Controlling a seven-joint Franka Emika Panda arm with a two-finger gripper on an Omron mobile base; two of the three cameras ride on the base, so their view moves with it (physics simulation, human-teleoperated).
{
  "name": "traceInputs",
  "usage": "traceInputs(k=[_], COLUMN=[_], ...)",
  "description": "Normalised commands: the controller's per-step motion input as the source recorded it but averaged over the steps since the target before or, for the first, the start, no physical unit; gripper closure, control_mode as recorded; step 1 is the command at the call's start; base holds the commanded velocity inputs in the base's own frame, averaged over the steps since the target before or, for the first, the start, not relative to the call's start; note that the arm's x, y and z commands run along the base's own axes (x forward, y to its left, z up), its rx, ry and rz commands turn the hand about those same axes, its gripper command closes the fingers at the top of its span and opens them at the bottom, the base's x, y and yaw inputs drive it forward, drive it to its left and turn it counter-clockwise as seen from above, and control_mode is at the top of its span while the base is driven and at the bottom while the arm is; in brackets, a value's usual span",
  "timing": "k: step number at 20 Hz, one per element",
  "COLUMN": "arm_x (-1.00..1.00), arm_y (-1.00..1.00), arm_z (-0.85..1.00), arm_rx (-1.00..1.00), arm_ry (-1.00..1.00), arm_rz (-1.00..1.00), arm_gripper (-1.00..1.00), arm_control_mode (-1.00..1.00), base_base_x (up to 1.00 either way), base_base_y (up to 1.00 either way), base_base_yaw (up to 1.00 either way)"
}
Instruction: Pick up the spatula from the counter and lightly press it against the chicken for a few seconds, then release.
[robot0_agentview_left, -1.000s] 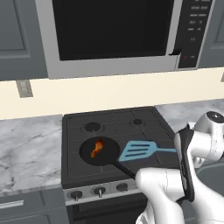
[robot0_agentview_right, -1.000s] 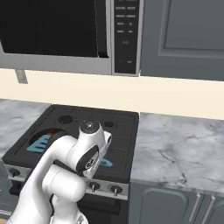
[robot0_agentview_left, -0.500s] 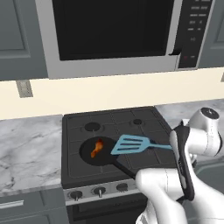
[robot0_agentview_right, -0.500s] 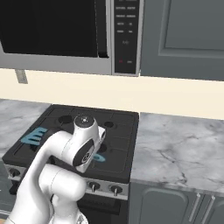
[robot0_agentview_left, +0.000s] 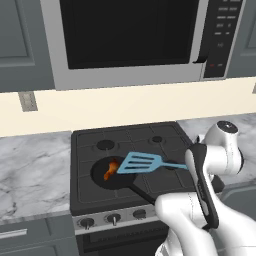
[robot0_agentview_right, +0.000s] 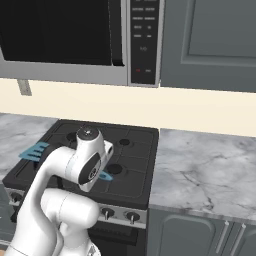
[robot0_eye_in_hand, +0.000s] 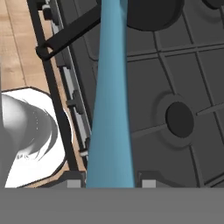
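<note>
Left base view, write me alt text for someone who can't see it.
A white robot arm holds a blue spatula over a black stove, the slotted blade's tip right by the orange chicken in a dark pan. A microwave hangs above; marble counter lies on both sides.

Arm (robot0_agentview_left: 227, 150) — links folded tightly above the base, elbow raised, wrist directed toward the robot's left. Gripper (robot0_eye_in_hand: 111, 183) — fingers (robot0_eye_in_hand: 148, 183) closed against both sides of the spatula (robot0_agentview_left: 142, 163) handle, blade extended leftward.
</note>
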Motion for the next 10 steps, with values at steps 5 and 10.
traceInputs(k=[5, 10], arm_x=[0.22, 0.26], arm_y=[0.11, 0.09], arm_z=[-0.22, -0.19], arm_rx=[0.0, 0.0], arm_ry=[0.05, 0.07], arm_rz=[-0.04, -0.03], arm_gripper=[1.0, 1.0], arm_control_mode=[-1.0, -1.0], base_base_x=[0.0, 0.0], base_base_y=[0.0, 0.0], base_base_yaw=[0.0, 0.0])
